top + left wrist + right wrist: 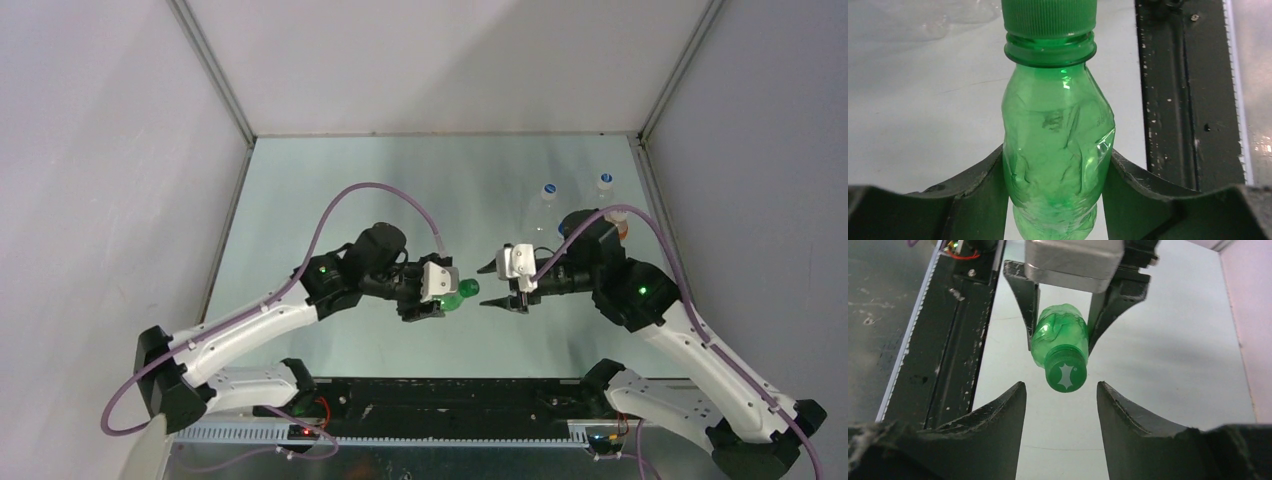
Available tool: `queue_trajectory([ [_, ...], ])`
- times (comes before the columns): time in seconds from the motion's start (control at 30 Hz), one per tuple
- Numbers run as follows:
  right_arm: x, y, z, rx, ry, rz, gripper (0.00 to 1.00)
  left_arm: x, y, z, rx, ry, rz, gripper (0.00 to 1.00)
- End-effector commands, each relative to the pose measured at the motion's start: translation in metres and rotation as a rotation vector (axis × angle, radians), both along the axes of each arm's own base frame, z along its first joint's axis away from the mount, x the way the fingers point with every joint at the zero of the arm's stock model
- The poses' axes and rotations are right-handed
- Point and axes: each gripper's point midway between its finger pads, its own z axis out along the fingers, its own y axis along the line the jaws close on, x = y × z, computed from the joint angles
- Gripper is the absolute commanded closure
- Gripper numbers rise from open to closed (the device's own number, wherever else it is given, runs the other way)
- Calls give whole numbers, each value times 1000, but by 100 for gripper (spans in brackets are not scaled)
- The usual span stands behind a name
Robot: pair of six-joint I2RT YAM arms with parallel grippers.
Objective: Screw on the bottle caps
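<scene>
Table top (400,190): pale grey-green, smooth, slightly glossy, soft reflections on far part. Left wall (100,150), back wall (440,60), right wall (760,150): plain pale grey panels, closing table on three sides. Metal corner post (212,70) between left and back wall, second post (682,65) between back and right wall. Black base plate (450,395) across near edge of table, scratched and dusty in wrist views. Slotted grey rail (440,433) just beside it, on nearer side. Light even, diffuse; shadows soft.
</scene>
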Motion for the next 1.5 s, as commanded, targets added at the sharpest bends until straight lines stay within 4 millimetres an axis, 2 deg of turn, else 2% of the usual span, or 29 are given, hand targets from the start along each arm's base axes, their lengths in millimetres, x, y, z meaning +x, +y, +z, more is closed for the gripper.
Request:
queue_trajectory([
  [0.0, -14, 6, 12, 9, -68, 107, 45, -19, -5, 13, -27, 59, -101, 90],
  [0.47, -18, 22, 4, -7, -40, 151, 54, -22, -9, 17, -50, 76, -116, 90],
  [0.53, -17, 24, 1, -15, -20, 148, 57, -21, -9, 19, -58, 68, -109, 90],
  [0.6, -16, 26, -1, -19, 8, 134, 64, -17, -9, 21, -64, 51, -92, 89],
  [0.67, -10, 28, -3, -22, 59, 76, 75, -6, -7, 23, -66, 12, -29, 89],
  [0.73, -5, 30, -5, -22, 197, -33, 84, 15, -2, 26, -63, -81, 90, 89],
  [0.77, 0, 31, -7, -24, 229, -80, 89, 32, 2, 25, -51, -170, 183, 89],
  [0.83, 9, 35, -6, 6, 360, -205, 99, 51, 12, 33, -61, -314, 317, 89],
  [0.87, 13, 39, -1, 51, 473, -285, 100, 55, 17, 40, -79, -363, 360, 89],
  [0.9, 25, 37, -4, 70, 519, -390, 100, 65, 22, 44, -87, -437, 435, 89],
  [1.0, 47, 36, -13, 160, 766, -674, 100, 70, 29, 52, -91, -560, 519, 89],
  [1.1, 58, 34, -27, 183, 856, -799, 100, 77, 35, 50, -61, -644, 573, 88],
  [1.17, 60, 37, -18, 230, 833, -769, 100, 75, 34, 43, -42, -631, 560, 88],
  [1.23, 54, 41, -1, 253, 724, -648, 89, 72, 35, 34, -24, -592, 542, 88],
  [1.27, 47, 40, 7, 239, 618, -559, 79, 70, 38, 26, -7, -551, 526, 88],
  [1.3, 47, 38, 9, 221, 515, -508, 74, 70, 39, 28, -20, -532, 523, 88],
  [1.33, 43, 34, 15, 222, 469, -471, 63, 67, 40, 19, -11, -476, 492, 87],
  [1.43, 40, 22, 17, 172, 278, -361, 52, 55, 41, 15, -14, -358, 397, 85],
  [1.47, 30, 21, 21, 171, 243, -289, 49, 47, 40, 12, -12, -301, 338, 85],
])
